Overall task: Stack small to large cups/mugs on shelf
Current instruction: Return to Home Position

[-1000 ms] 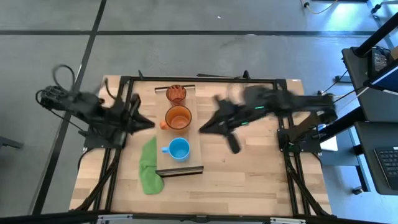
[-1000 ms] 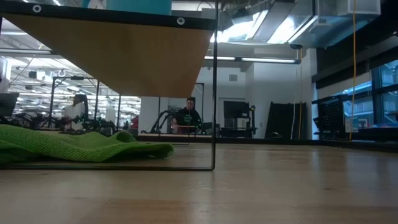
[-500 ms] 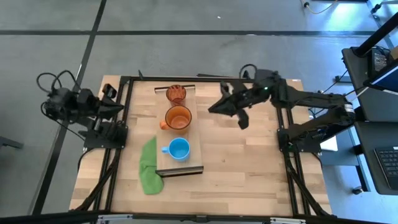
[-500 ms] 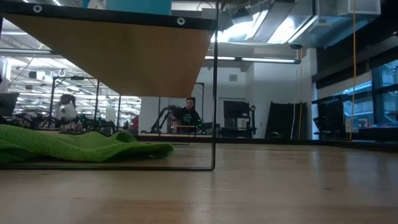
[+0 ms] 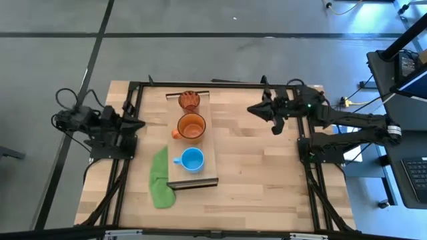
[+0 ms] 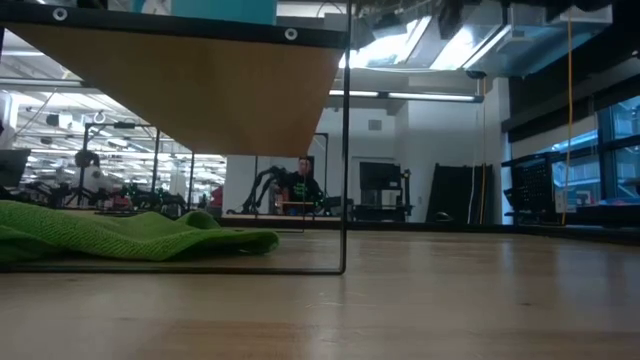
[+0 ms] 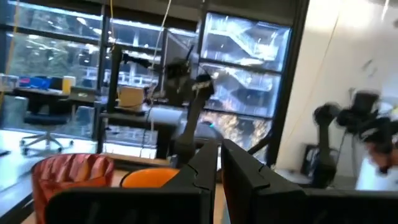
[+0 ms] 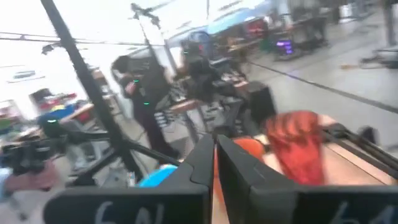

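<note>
Three cups stand in a row on the light-wood shelf: the dark red tumbler at the far end, the orange mug in the middle, and the light blue mug nearer. My left gripper is shut and empty at the table's left edge, pointing at the shelf. My right gripper is shut and empty to the right of the shelf, toward the far edge. The left wrist view shows the tumbler and the orange mug. The right wrist view shows the tumbler and the blue mug.
A green cloth lies on the table along the shelf's left side, and it also shows in the low view. The shelf stands on thin dark metal legs. Bare wooden tabletop lies to the right of the shelf. People are in the room behind.
Both arms have drawn back from the shelf. My left gripper has gone toward the table's left edge. My right gripper has gone toward the table's right and far edges. The cups have stayed where they were.
</note>
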Controlling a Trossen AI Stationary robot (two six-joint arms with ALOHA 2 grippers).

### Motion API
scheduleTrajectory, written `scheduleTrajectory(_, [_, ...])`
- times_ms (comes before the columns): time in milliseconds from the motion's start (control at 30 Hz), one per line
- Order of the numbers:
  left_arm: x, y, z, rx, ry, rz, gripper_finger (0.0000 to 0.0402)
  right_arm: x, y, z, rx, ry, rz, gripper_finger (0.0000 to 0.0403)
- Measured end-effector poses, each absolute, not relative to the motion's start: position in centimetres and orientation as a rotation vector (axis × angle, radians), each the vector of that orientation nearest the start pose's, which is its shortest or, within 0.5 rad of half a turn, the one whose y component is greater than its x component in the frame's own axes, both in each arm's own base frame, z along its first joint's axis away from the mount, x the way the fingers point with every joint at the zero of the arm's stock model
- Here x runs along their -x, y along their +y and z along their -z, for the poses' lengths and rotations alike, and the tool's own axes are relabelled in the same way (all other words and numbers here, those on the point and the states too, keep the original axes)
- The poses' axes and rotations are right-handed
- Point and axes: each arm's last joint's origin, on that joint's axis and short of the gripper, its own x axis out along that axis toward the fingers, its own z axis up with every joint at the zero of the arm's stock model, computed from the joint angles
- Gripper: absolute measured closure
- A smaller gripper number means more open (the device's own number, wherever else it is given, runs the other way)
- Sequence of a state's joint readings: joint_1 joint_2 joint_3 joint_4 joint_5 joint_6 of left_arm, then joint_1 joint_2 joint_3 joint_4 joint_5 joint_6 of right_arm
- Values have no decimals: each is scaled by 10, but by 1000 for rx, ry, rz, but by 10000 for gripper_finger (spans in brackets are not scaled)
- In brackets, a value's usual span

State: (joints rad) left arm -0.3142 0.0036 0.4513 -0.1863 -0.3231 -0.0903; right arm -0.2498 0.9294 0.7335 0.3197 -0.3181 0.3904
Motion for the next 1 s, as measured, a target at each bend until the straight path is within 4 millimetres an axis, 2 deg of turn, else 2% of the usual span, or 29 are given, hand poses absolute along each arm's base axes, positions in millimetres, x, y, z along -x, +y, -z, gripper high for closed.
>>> scheduleTrajectory(233, [-48,-6,-279,163,-192,-10,386,-187,-41,-315,-365,-90,-18,380])
scheduleTrajectory(333, [-53,-7,-268,146,-142,-25,386,-186,-42,-306,-373,-75,23,380])
scheduleTrajectory(500, [-60,-4,-254,97,-108,-172,386,-185,-43,-301,-402,-68,28,380])
scheduleTrajectory(667, [-62,1,-254,60,-136,-262,386,-185,-42,-302,-441,-79,24,380])
scheduleTrajectory(1000, [-63,-5,-256,162,-143,127,386,-185,-42,-304,-493,-101,5,380])
